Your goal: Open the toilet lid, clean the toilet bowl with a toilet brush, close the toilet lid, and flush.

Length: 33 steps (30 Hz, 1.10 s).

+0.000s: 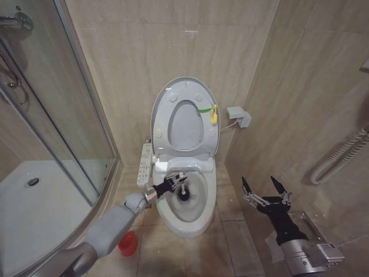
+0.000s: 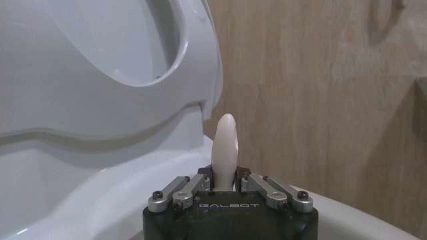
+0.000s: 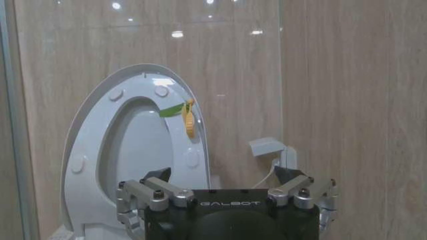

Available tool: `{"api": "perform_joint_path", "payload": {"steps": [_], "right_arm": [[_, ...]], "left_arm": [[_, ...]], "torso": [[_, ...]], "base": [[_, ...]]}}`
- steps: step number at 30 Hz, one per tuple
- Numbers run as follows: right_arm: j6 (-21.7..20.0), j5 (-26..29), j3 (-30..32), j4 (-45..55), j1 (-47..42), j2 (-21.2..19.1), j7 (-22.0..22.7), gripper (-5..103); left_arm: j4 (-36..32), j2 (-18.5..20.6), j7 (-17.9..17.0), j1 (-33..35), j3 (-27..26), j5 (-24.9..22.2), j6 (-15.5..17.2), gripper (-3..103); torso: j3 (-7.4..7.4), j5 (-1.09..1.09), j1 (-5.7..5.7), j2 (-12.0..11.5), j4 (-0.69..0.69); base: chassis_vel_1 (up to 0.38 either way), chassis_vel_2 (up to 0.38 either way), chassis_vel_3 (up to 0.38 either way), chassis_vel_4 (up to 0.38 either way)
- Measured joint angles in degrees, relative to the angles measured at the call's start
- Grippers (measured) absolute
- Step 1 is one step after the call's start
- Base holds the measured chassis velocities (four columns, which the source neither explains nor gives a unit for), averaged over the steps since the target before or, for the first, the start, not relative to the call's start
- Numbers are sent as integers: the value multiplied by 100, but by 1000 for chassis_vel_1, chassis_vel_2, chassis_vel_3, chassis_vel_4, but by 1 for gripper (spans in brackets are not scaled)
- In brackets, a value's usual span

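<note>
The jaws of the left gripper (image 1: pixel 174 183) are pinched tight on the thin white handle of the toilet brush (image 1: pixel 183 191), while the jaws of the right gripper (image 1: pixel 263 187) are spread wide with nothing between them. The left arm reaches forward and slightly up from the lower left, its grey forearm angled toward the toilet, so that the gripper hangs just over the near left rim of the toilet bowl (image 1: pixel 190 226). The brush's dark bristle head sits inside the bowl, low against the white inner wall, near the water. In the left wrist view, the rounded end of the handle stands up between the closed fingers (image 2: pixel 190 186), with the raised seat and the bowl's rim behind it. The toilet lid (image 1: pixel 159 105) is open, standing upright against the beige tiled wall with the ring-shaped seat (image 1: pixel 184 147) raised against it; a small yellow-green tag (image 1: pixel 212 111) hangs at its right edge. A white button panel (image 1: pixel 145 163) sticks out along the bowl's left side. The right arm is held low to the right of the toilet, well apart from it, its dark fingers pointing up and forward. A round red holder cup (image 1: pixel 128 243) sits on the floor beside the left arm.
</note>
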Motion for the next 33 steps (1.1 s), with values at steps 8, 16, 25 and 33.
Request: {"api": "perform_joint_path", "payload": {"steps": [8, 16, 25, 33], "right_arm": [[0, 0, 0, 0, 0, 0, 0, 100], [0, 0, 0, 0, 0, 0, 0, 100], [0, 0, 0, 0, 0, 0, 0, 100], [0, 0, 0, 0, 0, 0, 0, 100]], "left_arm": [[46, -43, -116, 123, -225, 50, -5, 20], [-223, -346, -372, -98, -711, -198, -73, 20], [-372, -526, -403, 251, -867, -405, 18, 20], [-78, -704, -147, 484, -1119, -300, -204, 20]], "torso": [[0, -1, 0, 0, 4], [0, 0, 0, 0, 0], [0, -1, 0, 0, 1], [1, 0, 0, 0, 1]], "base": [[0, 0, 0, 0], [0, 0, 0, 0], [0, 0, 0, 0], [0, 0, 0, 0]]}}
